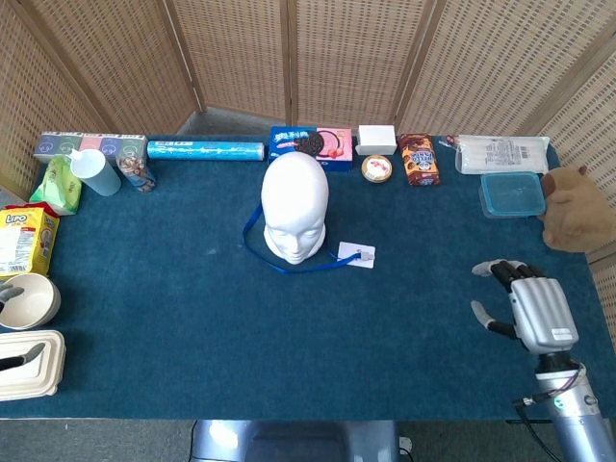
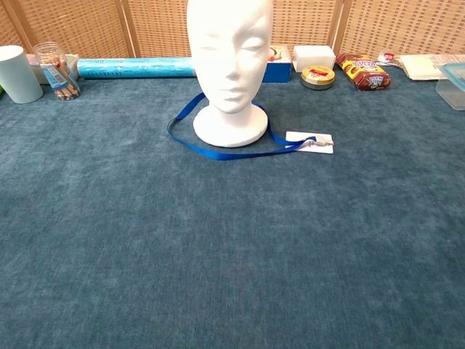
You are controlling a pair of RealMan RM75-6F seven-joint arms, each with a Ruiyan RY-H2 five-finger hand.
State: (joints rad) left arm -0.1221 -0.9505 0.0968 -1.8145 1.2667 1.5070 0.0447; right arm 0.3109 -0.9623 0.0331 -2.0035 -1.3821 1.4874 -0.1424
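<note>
A white foam mannequin head [image 1: 295, 207] [image 2: 229, 65] stands upright at the middle of the blue table [image 1: 241, 346]. A blue lanyard [image 1: 252, 231] [image 2: 218, 151] loops around its base and ends in a white badge [image 1: 356, 255] [image 2: 310, 141] to the head's right. My right hand [image 1: 532, 310] hovers over the table's near right corner, fingers spread and holding nothing. Of my left hand only fingertips [image 1: 8, 287] show at the far left edge, beside a cream bowl [image 1: 34, 300], apart and holding nothing. Neither hand appears in the chest view.
Along the back stand a pale cup [image 1: 94, 171], a jar [image 1: 137, 173], a blue roll [image 1: 205, 150], a cookie box [image 1: 310, 146], a white box [image 1: 376, 140], a tin [image 1: 376, 168] and a snack bag [image 1: 418, 159]. A lidded tub [image 1: 511, 193] and plush toy [image 1: 570, 207] sit right.
</note>
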